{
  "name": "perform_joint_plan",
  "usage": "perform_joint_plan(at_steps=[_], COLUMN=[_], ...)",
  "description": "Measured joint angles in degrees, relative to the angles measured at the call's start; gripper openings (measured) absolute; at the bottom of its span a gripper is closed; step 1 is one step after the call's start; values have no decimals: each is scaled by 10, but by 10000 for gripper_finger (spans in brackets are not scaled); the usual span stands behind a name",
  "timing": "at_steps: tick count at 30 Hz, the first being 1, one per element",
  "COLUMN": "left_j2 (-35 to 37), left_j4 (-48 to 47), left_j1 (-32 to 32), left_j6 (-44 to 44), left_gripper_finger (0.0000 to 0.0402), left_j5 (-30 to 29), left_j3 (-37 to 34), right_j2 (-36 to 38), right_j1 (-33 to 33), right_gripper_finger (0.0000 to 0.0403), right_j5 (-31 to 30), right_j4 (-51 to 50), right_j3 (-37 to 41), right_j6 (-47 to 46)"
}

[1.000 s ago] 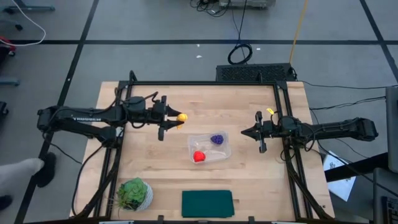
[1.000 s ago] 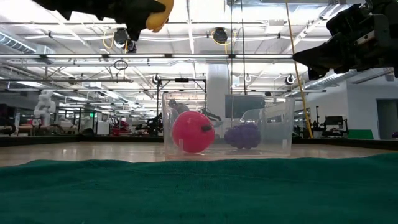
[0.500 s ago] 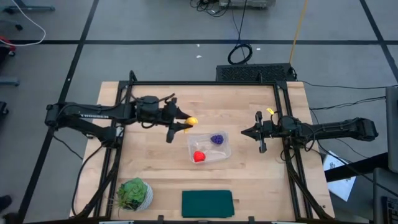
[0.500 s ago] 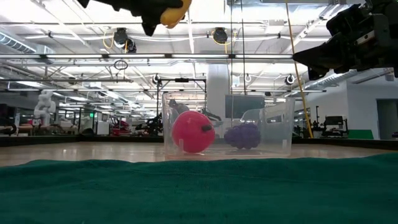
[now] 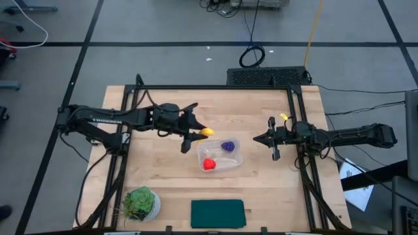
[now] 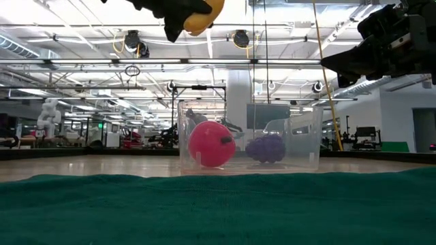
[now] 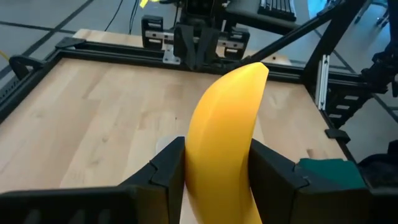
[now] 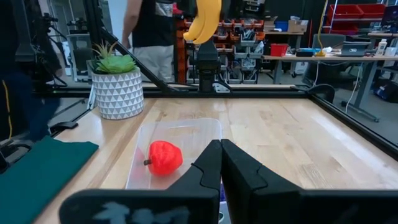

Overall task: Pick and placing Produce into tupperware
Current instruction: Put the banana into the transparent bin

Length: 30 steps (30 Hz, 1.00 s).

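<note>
Left tool [image 5: 197, 135] clamps banana [image 5: 206, 132] above tupperware [image 5: 219, 155] holding red fruit [image 5: 209, 164] and grapes [image 5: 228, 146].

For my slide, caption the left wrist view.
Left gripper fingers clamp the yellow banana above the wooden table.

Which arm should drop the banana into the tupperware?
Left. Its gripper already grips the banana beside the tupperware. The right gripper waits, jaws shut, empty.
</note>
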<state>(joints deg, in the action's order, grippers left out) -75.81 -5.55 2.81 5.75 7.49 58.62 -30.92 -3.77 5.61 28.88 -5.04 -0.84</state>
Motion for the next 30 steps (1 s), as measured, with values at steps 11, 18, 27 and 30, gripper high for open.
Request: perform_joint_plan(at_steps=[11, 18, 27, 30], left_j2=[-13, -54, -146, -171], left_j4=[-8, -93, -200, -225], left_j1=[-1, -2, -2, -2], left_j6=[13, 35, 19, 8], left_gripper_finger=[143, 143, 143, 143], left_j5=[-1, -20, -21, -16], left_j3=[1, 49, 165, 188], right_j2=[0, 0, -7, -10], right_j1=[0, 0, 0, 0], right_gripper_finger=[0, 0, 0, 0], right_j5=[0, 0, 0, 0], right_j4=[0, 1, 4, 6], right_j3=[0, 0, 0, 0], right_j6=[0, 0, 0, 0])
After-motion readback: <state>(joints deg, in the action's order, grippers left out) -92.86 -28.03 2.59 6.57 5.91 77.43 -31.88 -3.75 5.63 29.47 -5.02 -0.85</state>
